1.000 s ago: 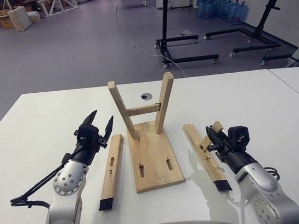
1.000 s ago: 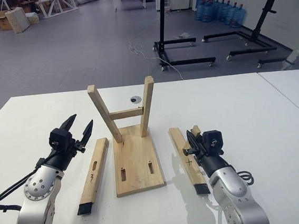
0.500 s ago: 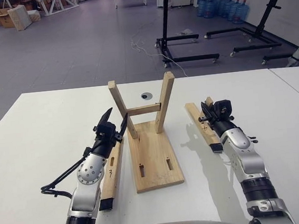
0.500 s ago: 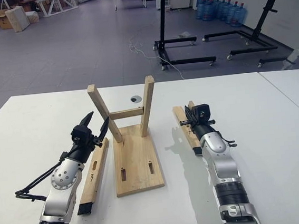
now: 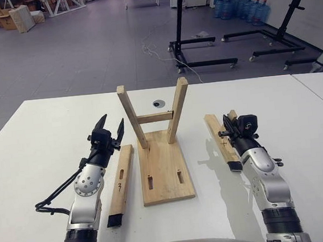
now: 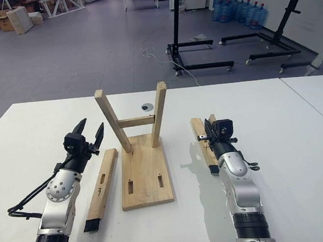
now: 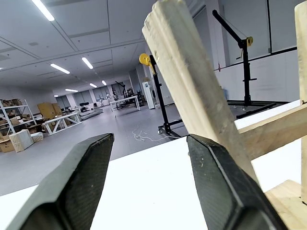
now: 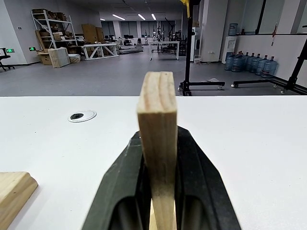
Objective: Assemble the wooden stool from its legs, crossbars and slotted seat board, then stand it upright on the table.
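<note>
The slotted seat board (image 5: pixel 164 175) lies flat on the white table (image 5: pixel 43 138). Two legs (image 5: pixel 130 117) (image 5: pixel 177 109) stand in its far slots, joined by a crossbar (image 5: pixel 155 118). A loose leg (image 5: pixel 120 182) lies left of the board. My left gripper (image 5: pixel 111 128) is open above that leg's far end, just left of the standing left leg (image 7: pixel 192 72). My right gripper (image 5: pixel 229 127) is shut on a short crossbar stub (image 8: pixel 157 139) fixed to another leg (image 5: pixel 221 142), held right of the board with its shadow on the table.
A round cable hole (image 5: pixel 158 103) sits in the table behind the stool frame. Bare tabletop lies to the far left and far right. Black stands (image 5: pixel 200 43) and water bottles (image 5: pixel 242 7) are on the floor beyond the table.
My left gripper has edged slightly toward the standing left leg, still open. My right gripper has carried its leg farther away and to the right.
</note>
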Controlling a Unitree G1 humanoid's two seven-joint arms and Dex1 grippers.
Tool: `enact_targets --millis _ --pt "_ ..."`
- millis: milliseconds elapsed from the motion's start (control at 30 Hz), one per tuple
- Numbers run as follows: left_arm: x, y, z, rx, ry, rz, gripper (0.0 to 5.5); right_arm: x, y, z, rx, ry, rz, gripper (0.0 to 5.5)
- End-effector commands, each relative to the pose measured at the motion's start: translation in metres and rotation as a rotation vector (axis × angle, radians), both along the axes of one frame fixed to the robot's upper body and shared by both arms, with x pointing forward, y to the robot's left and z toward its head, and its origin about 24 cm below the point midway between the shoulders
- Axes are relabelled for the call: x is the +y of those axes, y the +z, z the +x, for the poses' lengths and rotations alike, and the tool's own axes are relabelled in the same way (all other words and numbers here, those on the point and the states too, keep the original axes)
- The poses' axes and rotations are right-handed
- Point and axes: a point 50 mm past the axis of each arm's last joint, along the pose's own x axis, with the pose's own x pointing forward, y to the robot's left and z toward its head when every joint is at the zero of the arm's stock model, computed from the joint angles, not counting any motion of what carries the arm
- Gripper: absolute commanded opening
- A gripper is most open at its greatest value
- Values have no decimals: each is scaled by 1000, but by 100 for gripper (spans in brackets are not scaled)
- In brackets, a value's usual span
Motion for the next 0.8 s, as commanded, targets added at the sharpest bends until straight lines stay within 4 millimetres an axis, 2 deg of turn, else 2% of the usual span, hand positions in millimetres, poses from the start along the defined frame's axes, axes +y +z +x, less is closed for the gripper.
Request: enact_targets --millis 33,100,133,300,433,533,733,800 --pt "-2 3 2 -8 -4 2 278 3 -28 -14 159 6 32 39" --pt "-1 6 3 -18 2 0 278 5 -27 -15 155 22 31 39" --pt "-1 6 4 -20 3 0 278 4 -28 -15 159 24 28 76" --pt "-2 7 4 -24 0 3 278 5 -28 -19 162 27 26 154" --pt "0 8 3 -27 7 7 278 2 -18 -18 111 50 47 225" --pt "3 8 2 -29 17 10 278 -3 -2 -16 51 63 52 264" --pt "12 9 -1 -39 59 17 278 -9 39 -6 -77 107 25 264" --pt "14 9 -2 -41 67 20 278 -8 59 -2 -136 131 28 264"
